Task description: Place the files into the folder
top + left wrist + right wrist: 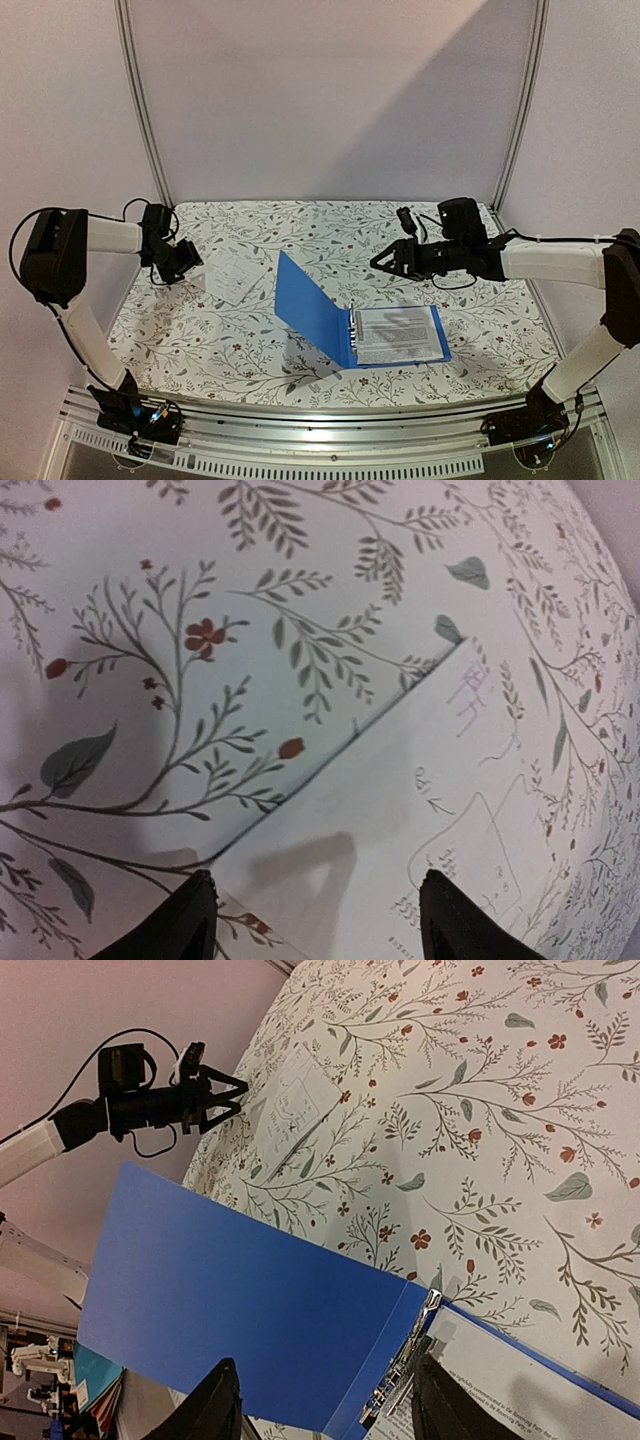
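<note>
The left gripper (315, 925) shows only two dark fingertips (190, 920) at the bottom of its own view. The rest of it is cut off. The jaws are apart and hold nothing. They hang just over one edge of a loose file (400, 810). The marks on that sheet are pale and too hard to read. Part of the sheet runs out of the picture.

The right gripper (325, 1405) also shows only its two tips. Its jaws are apart too, with nothing between them. Past them is the folder (230, 1300), which is open. Its near end is cut off in this view. Only a corner of the second file (520, 1390) can be seen there. I cannot tell if that file is on the rings (405, 1380), or if more sheets lie under it.

The left arm (85, 325) goes up from the near left. It bends at the far left and reaches to the right, and its gripper points down at the loose file. The right arm (590, 350) goes up from the near right. It bends and reaches to the left, and its gripper hangs above the table (200, 340), just past the far side of the folder.

There are two arms and two files. One file lies on the left of the table. The other file lies in the flat right half of the folder. There is one blue folder in the middle, and its left cover (310, 305) stands up at a slant.
</note>
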Controlling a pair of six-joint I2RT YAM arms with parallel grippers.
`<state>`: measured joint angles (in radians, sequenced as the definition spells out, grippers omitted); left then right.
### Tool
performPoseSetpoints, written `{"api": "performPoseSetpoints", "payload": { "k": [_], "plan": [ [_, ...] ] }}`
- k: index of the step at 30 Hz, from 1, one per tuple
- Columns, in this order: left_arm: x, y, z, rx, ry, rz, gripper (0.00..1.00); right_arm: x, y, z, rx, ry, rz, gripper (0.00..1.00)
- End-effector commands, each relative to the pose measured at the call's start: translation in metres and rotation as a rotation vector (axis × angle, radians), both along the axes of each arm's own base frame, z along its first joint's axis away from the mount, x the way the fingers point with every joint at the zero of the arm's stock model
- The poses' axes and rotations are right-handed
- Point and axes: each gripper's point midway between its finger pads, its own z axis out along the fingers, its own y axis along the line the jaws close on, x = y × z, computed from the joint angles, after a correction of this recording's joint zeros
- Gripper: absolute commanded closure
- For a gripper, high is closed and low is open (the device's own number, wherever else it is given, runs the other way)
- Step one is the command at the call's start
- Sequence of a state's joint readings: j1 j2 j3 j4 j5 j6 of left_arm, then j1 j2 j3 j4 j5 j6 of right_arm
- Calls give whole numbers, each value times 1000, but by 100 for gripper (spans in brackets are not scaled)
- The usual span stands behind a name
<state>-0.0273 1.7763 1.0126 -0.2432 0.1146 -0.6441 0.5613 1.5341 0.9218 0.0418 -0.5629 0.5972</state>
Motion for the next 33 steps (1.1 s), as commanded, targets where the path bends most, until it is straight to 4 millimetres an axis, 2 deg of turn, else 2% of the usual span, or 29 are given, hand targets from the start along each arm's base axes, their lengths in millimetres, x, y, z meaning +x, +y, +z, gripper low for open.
{"api": "performPoseSetpoints", "payload": {
  "k": [1, 6, 10, 16, 21, 25, 27, 30, 33],
  "plan": [
    [21, 11, 5, -31, -31, 4, 31, -6, 1, -7, 4, -3, 22, 43],
    [25, 20, -10, -10, 51, -60, 37, -13, -2, -14, 6, -3, 29, 43],
    [15, 22, -19, -9, 94, -84, 44, -16, -1, -17, 14, 7, 43, 43],
    [-4, 31, -26, 36, 134, -60, 45, -18, -1, -14, 14, -5, 55, 43],
    [-10, 26, -35, 9, 160, -70, 45, -21, -3, -18, 13, 3, 56, 43],
    [-12, 12, -45, -75, 171, -96, 61, -23, -4, -20, 11, 9, 52, 43],
    [-14, 6, -47, -112, 173, -101, 65, -23, -5, -19, 10, 9, 51, 43],
    [-20, 8, -49, -106, 192, -89, 67, -23, -5, -19, 10, 9, 49, 43],
    [-22, 3, -48, -133, 189, -95, 77, -22, -4, -18, 10, 9, 51, 43]
  ]
}}
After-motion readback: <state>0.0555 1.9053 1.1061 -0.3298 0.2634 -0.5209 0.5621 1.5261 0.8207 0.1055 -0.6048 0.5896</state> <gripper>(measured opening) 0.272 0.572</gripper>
